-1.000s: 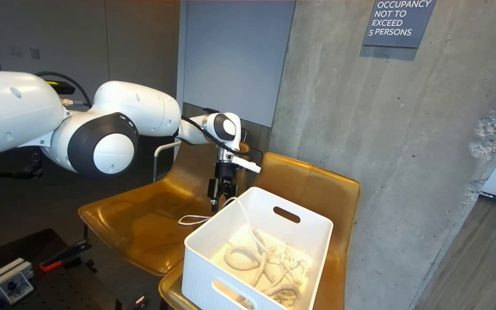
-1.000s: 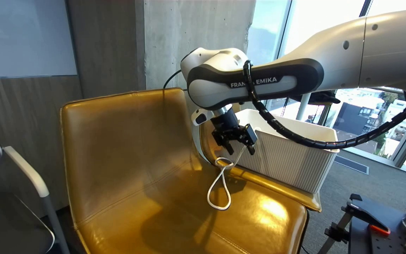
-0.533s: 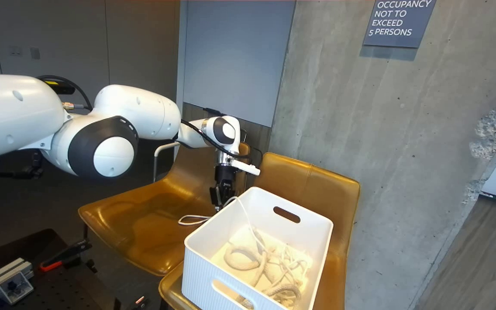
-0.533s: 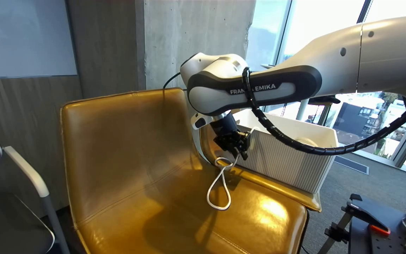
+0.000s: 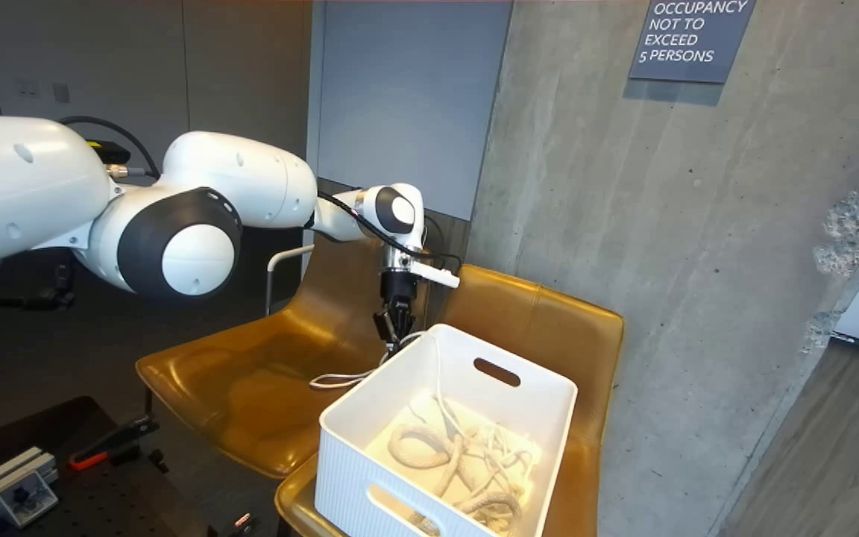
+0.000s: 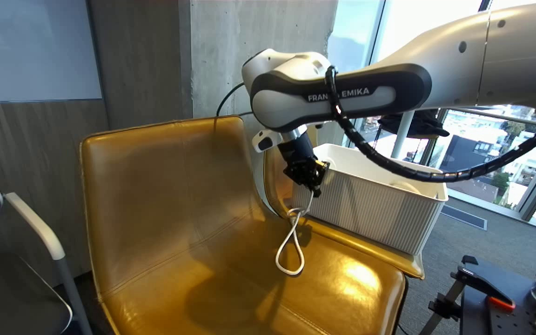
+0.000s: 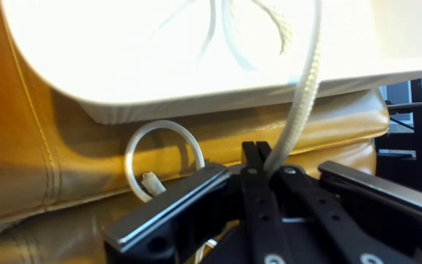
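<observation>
We pinch the thin white braided rope (image 7: 303, 99) in our black two-fingered gripper (image 7: 256, 145) (looped end (image 6: 294, 227) below). Grasping seems in hand; moving next calls for steady pressure.

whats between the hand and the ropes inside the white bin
The white bin's side wall stands between them in an exterior view; the white cord gripped in the hand crosses over its rim in the wrist view.
</observation>
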Controlling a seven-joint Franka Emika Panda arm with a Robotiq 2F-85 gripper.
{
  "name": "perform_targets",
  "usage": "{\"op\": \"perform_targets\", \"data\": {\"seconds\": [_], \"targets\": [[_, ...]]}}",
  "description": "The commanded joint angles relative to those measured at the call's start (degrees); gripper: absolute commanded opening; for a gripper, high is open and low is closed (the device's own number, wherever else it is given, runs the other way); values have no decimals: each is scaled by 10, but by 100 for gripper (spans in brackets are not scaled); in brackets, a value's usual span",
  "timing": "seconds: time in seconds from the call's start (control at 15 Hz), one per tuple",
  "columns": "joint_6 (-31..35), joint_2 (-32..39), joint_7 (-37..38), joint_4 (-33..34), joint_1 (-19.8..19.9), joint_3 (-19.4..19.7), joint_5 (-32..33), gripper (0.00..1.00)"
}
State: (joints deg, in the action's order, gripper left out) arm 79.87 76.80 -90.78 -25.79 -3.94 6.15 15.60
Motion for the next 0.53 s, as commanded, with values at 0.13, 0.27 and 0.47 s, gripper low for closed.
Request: {"op": "perform_targets", "data": {"seconds": [0.13, 0.27, 0.47], "targets": [[10, -82, 3, 4, 74, -6, -26, 1], [13, -110, 2, 6, 104, -5, -34, 1], [11, -152, -11, 11, 151, -6, -45, 1]]}}
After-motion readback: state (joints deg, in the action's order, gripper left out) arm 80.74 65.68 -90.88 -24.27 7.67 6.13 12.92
